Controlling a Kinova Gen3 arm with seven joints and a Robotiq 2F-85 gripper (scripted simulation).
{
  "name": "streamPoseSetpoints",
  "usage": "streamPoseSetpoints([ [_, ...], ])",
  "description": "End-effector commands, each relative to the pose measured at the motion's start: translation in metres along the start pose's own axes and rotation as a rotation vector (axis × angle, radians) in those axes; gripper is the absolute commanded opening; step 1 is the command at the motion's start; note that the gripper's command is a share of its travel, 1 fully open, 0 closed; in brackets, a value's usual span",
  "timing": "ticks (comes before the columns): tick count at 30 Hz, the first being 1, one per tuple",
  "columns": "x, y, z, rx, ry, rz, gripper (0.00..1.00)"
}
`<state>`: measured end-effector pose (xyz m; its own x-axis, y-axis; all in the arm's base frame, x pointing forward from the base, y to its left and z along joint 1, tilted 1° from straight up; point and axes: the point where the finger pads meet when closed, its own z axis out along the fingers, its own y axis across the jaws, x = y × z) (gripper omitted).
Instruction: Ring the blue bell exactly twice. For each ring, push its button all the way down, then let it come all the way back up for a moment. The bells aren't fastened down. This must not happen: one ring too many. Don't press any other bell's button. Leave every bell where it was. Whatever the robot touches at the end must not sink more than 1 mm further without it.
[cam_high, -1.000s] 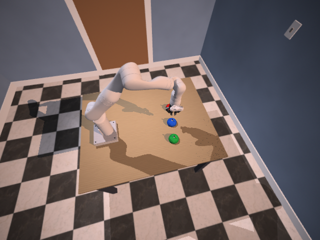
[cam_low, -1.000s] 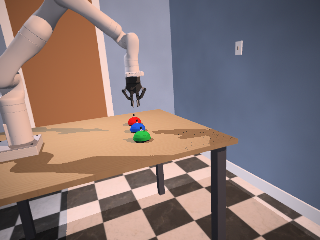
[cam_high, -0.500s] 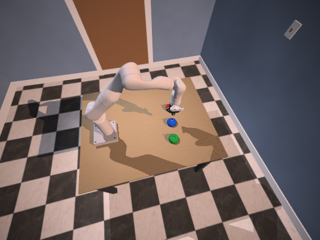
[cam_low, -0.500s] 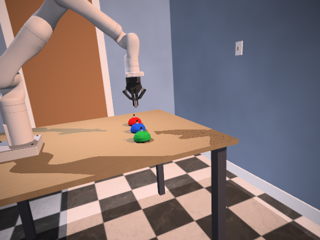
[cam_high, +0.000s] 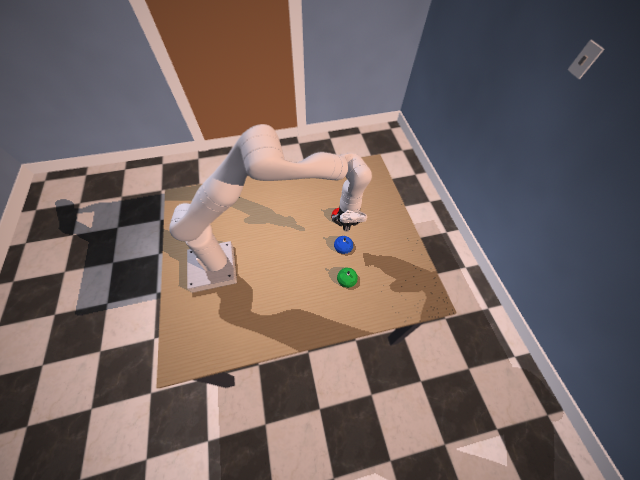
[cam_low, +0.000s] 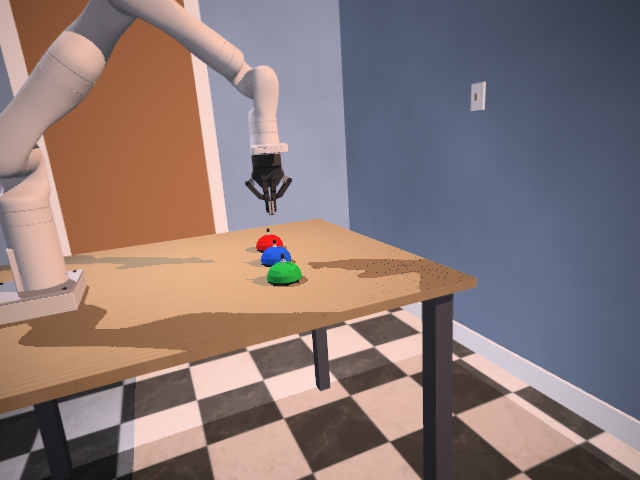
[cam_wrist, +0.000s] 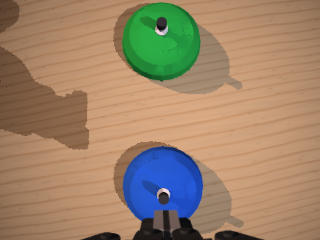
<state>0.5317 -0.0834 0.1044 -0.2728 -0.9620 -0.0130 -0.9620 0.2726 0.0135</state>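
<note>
Three dome bells stand in a row on the wooden table. The blue bell is the middle one, with a small dark button on top; it also shows in the exterior view and low in the wrist view. My gripper is shut with nothing between the fingers and points straight down, hanging well above the bells, clear of all of them. In the wrist view the closed fingertips sit just below the blue bell's button.
A red bell stands behind the blue one, partly hidden by the gripper in the overhead view. A green bell stands in front. The arm's base is bolted at the table's left side.
</note>
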Motion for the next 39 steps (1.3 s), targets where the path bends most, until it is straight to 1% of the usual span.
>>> streamPoseSetpoints([
  [1, -0.0001, -0.0005, -0.0011, 0.002, 0.0, 0.0, 0.0],
  [28, -0.0001, -0.0005, -0.0009, 0.002, 0.0, 0.0, 0.0],
  [39, -0.0002, -0.0006, 0.004, 0.001, 0.001, 0.002, 0.0],
])
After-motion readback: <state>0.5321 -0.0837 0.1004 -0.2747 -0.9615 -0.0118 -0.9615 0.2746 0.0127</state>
